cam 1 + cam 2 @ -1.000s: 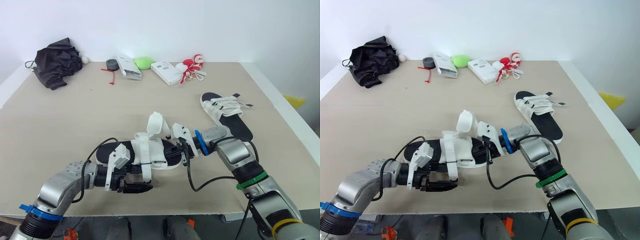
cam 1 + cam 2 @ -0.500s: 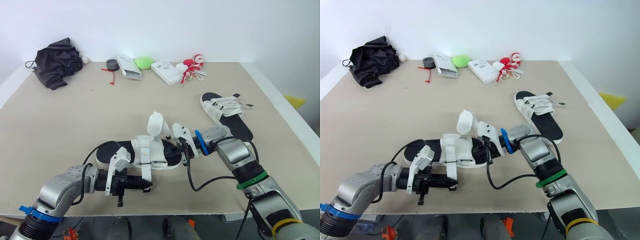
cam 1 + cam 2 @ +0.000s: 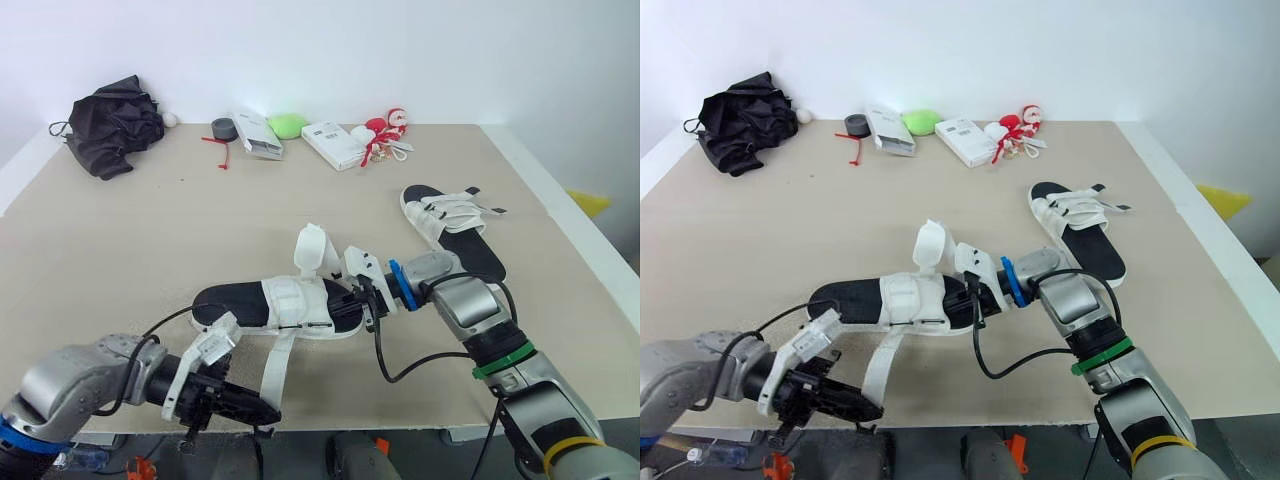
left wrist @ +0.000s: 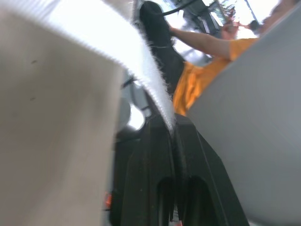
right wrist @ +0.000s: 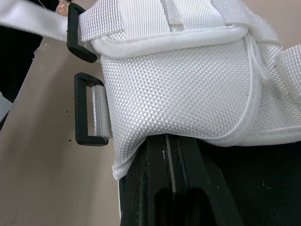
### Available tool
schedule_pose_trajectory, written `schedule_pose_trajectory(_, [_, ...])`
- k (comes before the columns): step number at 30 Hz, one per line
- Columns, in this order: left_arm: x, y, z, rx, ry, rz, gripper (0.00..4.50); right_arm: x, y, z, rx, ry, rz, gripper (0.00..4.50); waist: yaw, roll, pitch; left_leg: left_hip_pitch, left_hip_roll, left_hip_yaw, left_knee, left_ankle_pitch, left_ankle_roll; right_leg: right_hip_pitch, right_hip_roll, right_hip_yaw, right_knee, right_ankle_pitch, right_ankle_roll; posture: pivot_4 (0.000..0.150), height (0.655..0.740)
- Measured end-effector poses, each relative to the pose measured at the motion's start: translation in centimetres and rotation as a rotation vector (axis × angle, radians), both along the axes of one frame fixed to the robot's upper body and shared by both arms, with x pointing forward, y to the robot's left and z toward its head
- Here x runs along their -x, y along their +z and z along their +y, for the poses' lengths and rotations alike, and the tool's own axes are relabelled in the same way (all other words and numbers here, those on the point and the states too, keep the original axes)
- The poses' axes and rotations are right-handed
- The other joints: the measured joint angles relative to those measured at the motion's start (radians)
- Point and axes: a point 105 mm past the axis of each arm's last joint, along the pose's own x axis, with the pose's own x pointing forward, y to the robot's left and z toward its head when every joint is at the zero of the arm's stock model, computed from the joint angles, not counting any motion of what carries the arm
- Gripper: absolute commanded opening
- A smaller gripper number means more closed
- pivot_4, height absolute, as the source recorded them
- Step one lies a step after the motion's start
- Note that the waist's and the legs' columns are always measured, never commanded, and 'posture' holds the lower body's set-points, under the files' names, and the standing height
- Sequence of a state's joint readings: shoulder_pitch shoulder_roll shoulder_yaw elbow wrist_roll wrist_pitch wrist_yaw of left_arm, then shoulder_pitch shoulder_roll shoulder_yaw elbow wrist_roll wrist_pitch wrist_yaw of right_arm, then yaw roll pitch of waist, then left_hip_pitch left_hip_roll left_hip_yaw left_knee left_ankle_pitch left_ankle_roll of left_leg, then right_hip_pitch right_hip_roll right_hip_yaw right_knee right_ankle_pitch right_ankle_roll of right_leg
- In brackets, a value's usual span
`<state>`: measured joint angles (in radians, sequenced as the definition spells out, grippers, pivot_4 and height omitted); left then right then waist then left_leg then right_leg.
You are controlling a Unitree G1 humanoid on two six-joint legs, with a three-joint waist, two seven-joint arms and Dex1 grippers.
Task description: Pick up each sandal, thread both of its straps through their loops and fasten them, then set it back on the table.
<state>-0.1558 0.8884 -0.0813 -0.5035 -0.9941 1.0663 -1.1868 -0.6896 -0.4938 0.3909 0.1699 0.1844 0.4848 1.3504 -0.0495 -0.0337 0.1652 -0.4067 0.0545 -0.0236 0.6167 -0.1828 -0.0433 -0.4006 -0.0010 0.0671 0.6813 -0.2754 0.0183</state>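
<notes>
The sandal (image 3: 290, 305) is lying near the front edge of the desk (image 3: 100, 250), with the right hand (image 3: 360, 303) clamping shut on the edge of its white fabric upper. The left hand (image 3: 260, 411) is pinching the strap (image 3: 275, 362) tight by its tip; the webbing is probably light, limp and slippery.

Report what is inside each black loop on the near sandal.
The upper loop has the white strap passing through it. The lower loop holds just its own webbing tab, otherwise empty. Webbing covers each loop's inner bar.
</notes>
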Motion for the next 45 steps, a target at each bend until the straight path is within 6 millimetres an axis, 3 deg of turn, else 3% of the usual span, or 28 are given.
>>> schedule_pose_trajectory(7, [-2.0,4.1,-1.9,0.112,-0.01,-0.096,0.07,-0.1,0.0,0.1,-0.001,0.008,0.002,0.0,-0.002,-0.001,0.0,0.0,0.0,0.0,0.0,0.0,0.0,0.0,0.001,0.001,0.0,0.003,0.005,0.15,0.74])
schedule_pose_trajectory(9, [-4.1,4.7,-2.8,0.183,0.081,-0.096,0.07,-0.1,0.0,0.1,-0.002,0.01,0.006,0.0,-0.001,-0.001,0.001,0.0,0.001,0.0,0.0,-0.001,0.0,0.0,0.002,0.001,0.0,0.003,0.005,0.15,0.74])
schedule_pose_trajectory(14, [-9.2,5.0,-3.1,0.274,0.343,-0.004,0.07,-0.2,0.0,0.2,-0.004,0.007,0.006,0.0,-0.001,-0.002,0.001,0.0,0.002,-0.001,0.001,0.0,0.0,0.001,0.004,0.001,0.0,0.005,0.006,0.15,0.74])
schedule_pose_trajectory(16, [-11.8,4.7,-2.9,0.343,0.485,0.149,0.07,-0.3,0.0,0.4,-0.01,0.004,0.0,0.0,-0.001,-0.002,0.001,0.0,0.002,-0.001,0.002,0.0,0.0,0.001,0.004,0.002,0.0,0.006,0.006,0.15,0.74])
schedule_pose_trajectory(21, [-13.5,3.0,-1.9,0.339,0.633,0.335,0.07,-0.2,0.0,0.5,-0.011,0.005,0.0,0.0,0.0,-0.002,0.001,0.0,0.001,-0.002,0.003,0.0,-0.001,0.001,0.004,0.002,0.0,0.006,0.007,0.15,0.74])
schedule_pose_trajectory(27, [-14.3,1.6,-1.5,0.303,0.723,0.447,0.07,-0.3,-0.1,0.4,-0.009,-0.003,-0.003,0.0,0.001,-0.002,0.001,0.001,-0.001,-0.003,0.003,0.001,-0.003,0.003,0.003,0.002,0.0,0.007,0.008,0.15,0.74])
schedule_pose_trajectory(33, [-13.3,1.2,-1.9,0.252,0.664,0.449,0.07,-0.3,-0.1,0.4,-0.008,0.0,-0.002,0.0,0.0,-0.003,0.001,0.001,-0.002,-0.004,0.002,0.002,-0.004,0.003,0.003,0.002,0.0,0.007,0.008,0.15,0.74])
schedule_pose_trajectory(39, [-8.5,2.9,-4.1,0.169,0.317,0.354,0.07,-0.3,0.0,0.4,-0.008,0.005,-0.001,0.0,-0.001,-0.003,0.001,0.0,-0.002,-0.004,0.001,0.001,-0.007,0.002,0.003,0.003,0.0,0.005,0.008,0.15,0.74])
schedule_pose_trajectory(42, [-7.9,4.9,-3.9,0.184,0.224,0.298,0.07,-0.2,0.0,0.4,-0.008,0.005,-0.002,0.0,-0.001,-0.003,0.001,0.0,-0.002,-0.004,0.001,0.001,-0.007,0.002,0.003,0.002,0.0,0.005,0.008,0.15,0.74])
schedule_pose_trajectory(45, [-7.9,5.4,-3.7,0.194,0.203,0.289,0.07,-0.2,0.0,0.4,-0.009,0.005,-0.002,0.0,-0.001,-0.003,0.001,0.0,-0.002,-0.004,0.001,0.001,-0.007,0.002,0.003,0.003,0.0,0.005,0.008,0.15,0.74])
